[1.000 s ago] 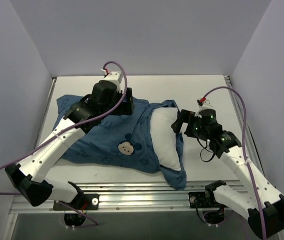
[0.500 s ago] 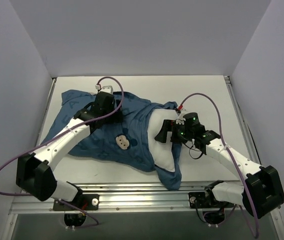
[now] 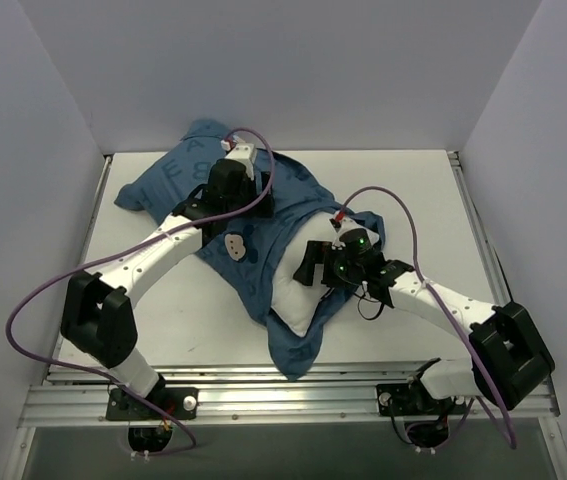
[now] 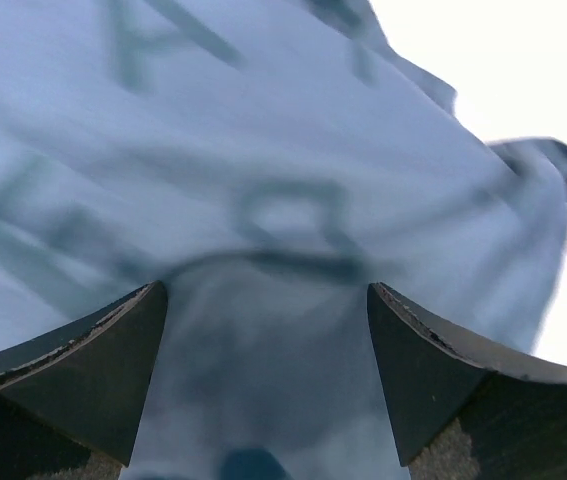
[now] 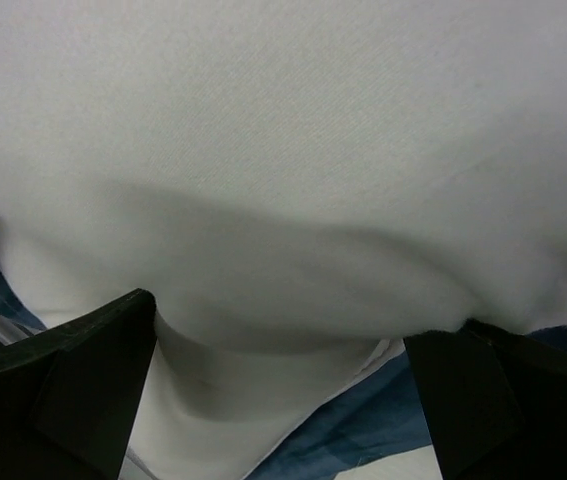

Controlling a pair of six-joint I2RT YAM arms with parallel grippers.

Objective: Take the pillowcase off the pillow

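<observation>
The dark-blue pillowcase (image 3: 185, 176) lies slantwise from the back left of the table to the near middle, still round most of the pillow. The pillow's white end (image 3: 293, 292) pokes out of its open mouth. My left gripper (image 3: 243, 208) hovers over the covered part, jaws wide; in the left wrist view blue lettered pillowcase (image 4: 263, 180) shows between the fingers of my left gripper (image 4: 265, 290). My right gripper (image 3: 321, 275) presses on the bare end, open, with white pillow (image 5: 283, 150) swelling between the fingers of my right gripper (image 5: 278, 320).
The white table (image 3: 413, 190) has grey walls close on the left, back and right. A metal rail (image 3: 263, 395) runs along the near edge by the arm bases. A loose blue flap (image 3: 298, 350) of the cover hangs toward that rail.
Pillow and cover have swung round, their far end now up against the back wall. My left gripper moved back and right with them. My right gripper slid left onto the white end.
</observation>
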